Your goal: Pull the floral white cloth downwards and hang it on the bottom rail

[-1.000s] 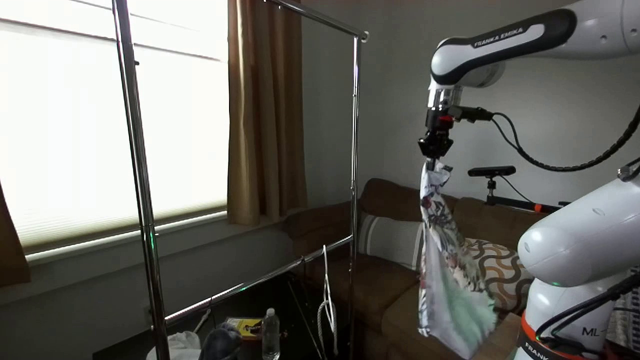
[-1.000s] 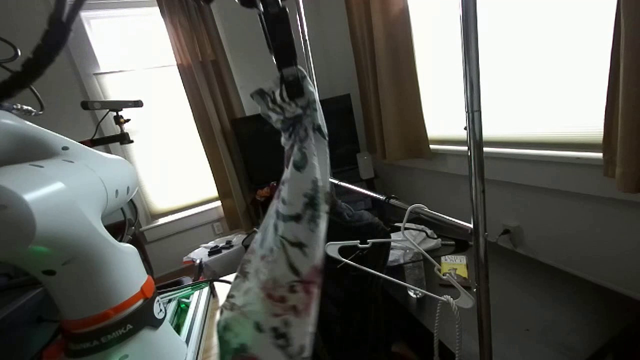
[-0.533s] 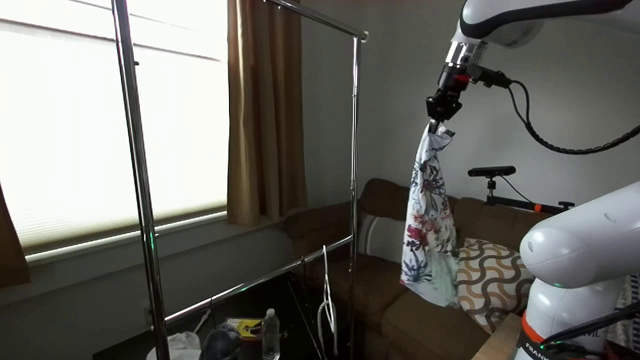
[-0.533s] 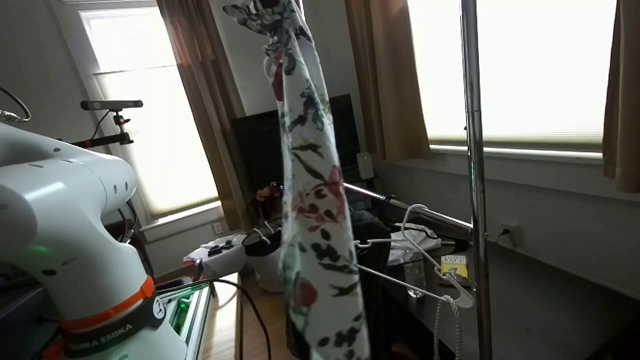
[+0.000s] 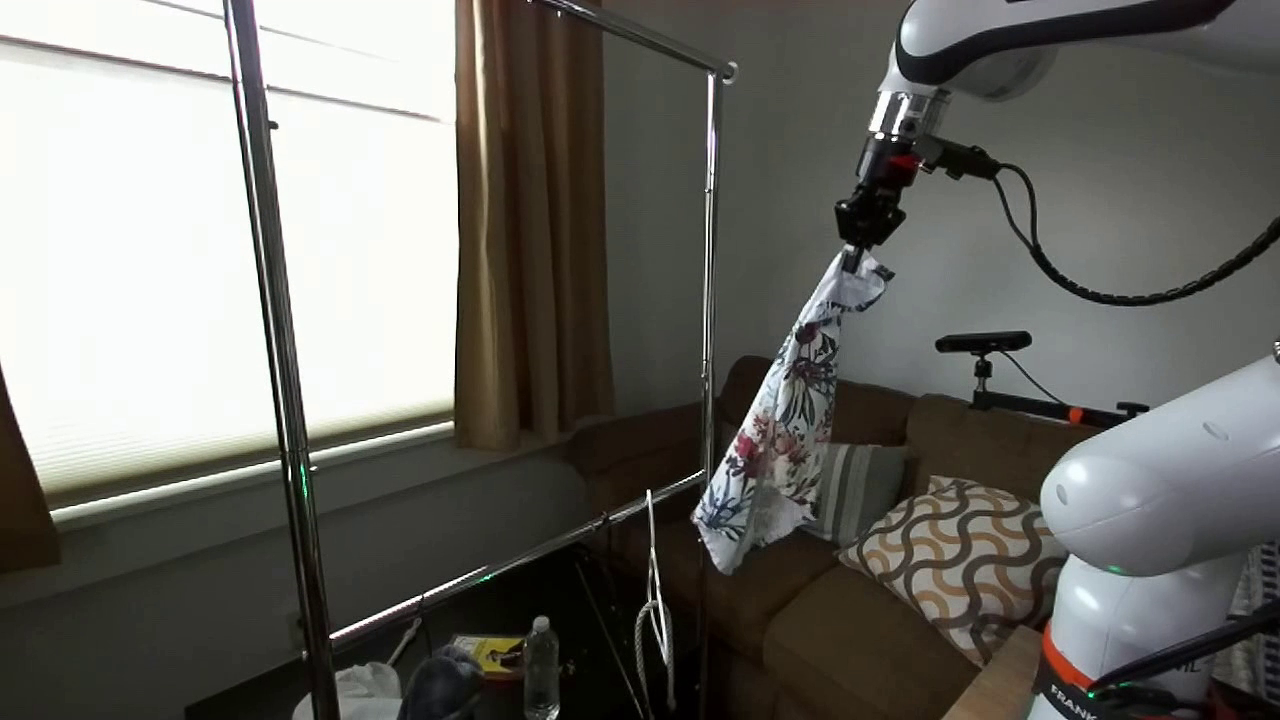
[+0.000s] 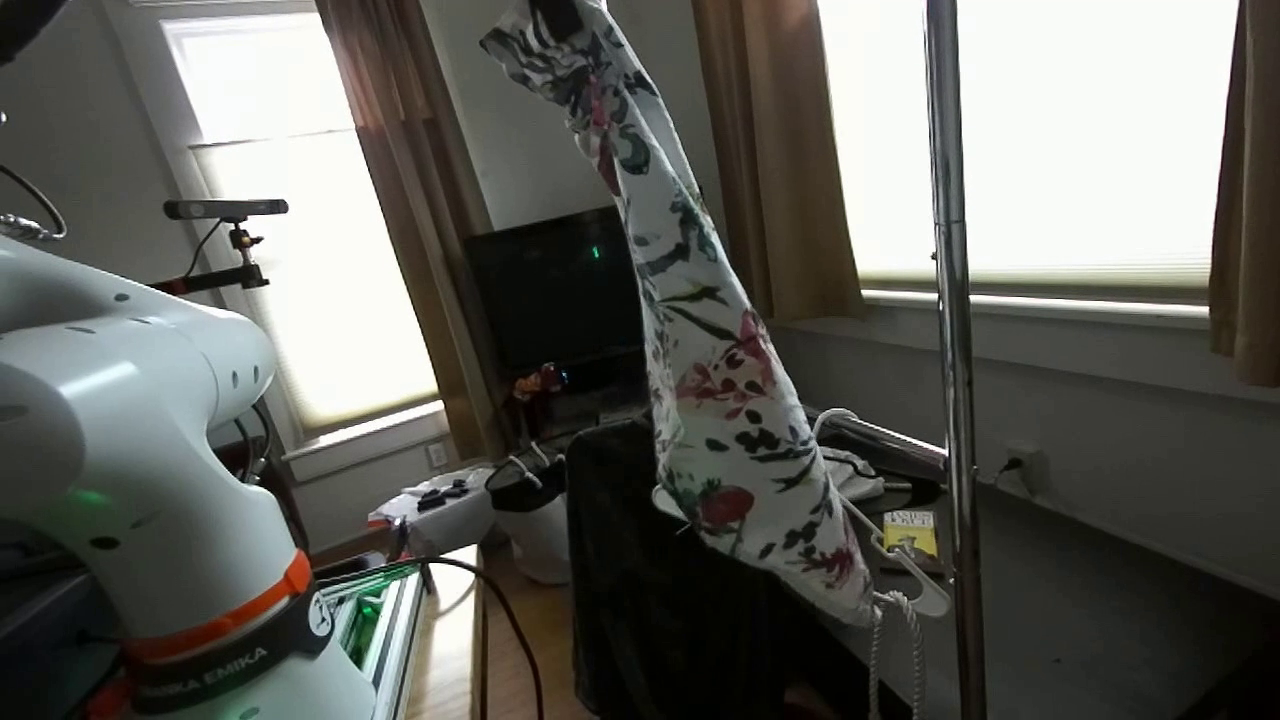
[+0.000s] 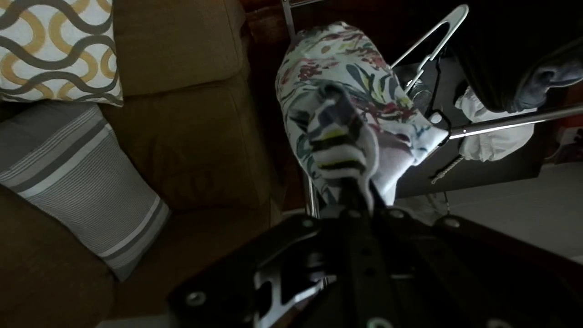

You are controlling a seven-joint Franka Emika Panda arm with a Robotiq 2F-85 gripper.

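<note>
The floral white cloth (image 5: pixel 785 420) hangs in the air from my gripper (image 5: pixel 852 260), which is shut on its bunched top end. It hangs at a slant in both exterior views (image 6: pixel 720 380), its lower end towards the rack. The bottom rail (image 5: pixel 540 552) is a thin silvery rod, lower than my gripper. In an exterior view the cloth hides part of the rail (image 6: pixel 900 440). In the wrist view the cloth (image 7: pixel 328 68) spreads below the fingertips (image 7: pixel 360 193), beside the visible rail (image 7: pixel 501 125). I cannot tell whether the cloth touches the rack.
A white hanger (image 5: pixel 652 550) with a rope (image 5: pixel 641 640) hangs on the bottom rail. The near upright pole (image 6: pixel 950 300) and the upper crossbar (image 5: pixel 640 38) frame the rack. A bottle (image 5: pixel 541 670) and a yellow book (image 6: pixel 908 535) lie beyond it. A brown sofa (image 5: pixel 850 630) stands behind.
My gripper has risen with the cloth, then shifted a little towards the rack. The cloth's lower end has swung towards the rack and now overlaps the upright pole in an exterior view.
</note>
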